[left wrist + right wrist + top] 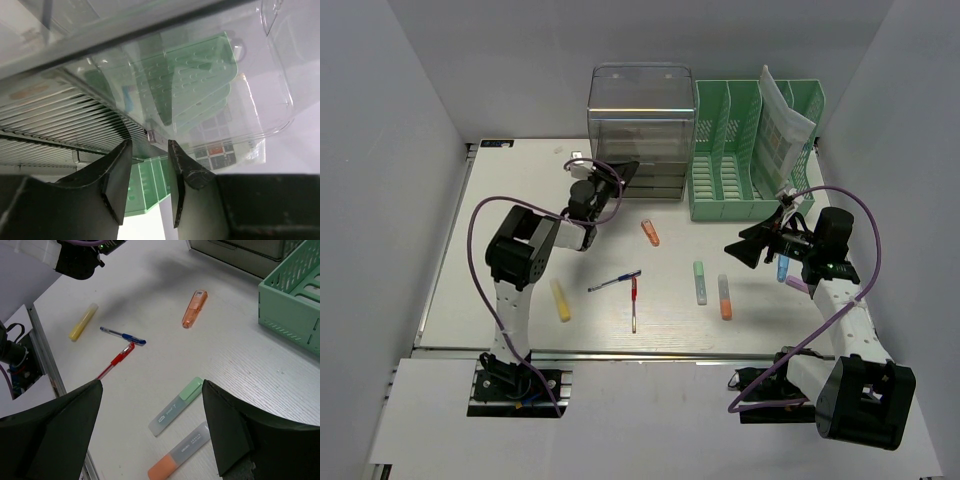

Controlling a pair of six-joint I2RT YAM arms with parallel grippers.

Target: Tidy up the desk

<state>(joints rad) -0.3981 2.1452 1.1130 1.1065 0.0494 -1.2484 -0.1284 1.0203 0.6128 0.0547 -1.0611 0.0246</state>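
Left claw (150,149), jaws a little apart and empty, sits close up to the clear drawer unit (640,120) at the top centre of the desk (590,325), which fills the middle of the overhead frame. Right claw (152,385) gapes wide above a green highlighter (176,406), with a blue pen (122,335) and a red pen (117,360) loose at centre. Beside the drawers, upper right, stands a green rack (730,160).

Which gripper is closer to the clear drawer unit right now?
Left. The left gripper is right at the lower front of the clear drawer unit. The right gripper hangs over the desk, off to the unit's right and nearer the bases.
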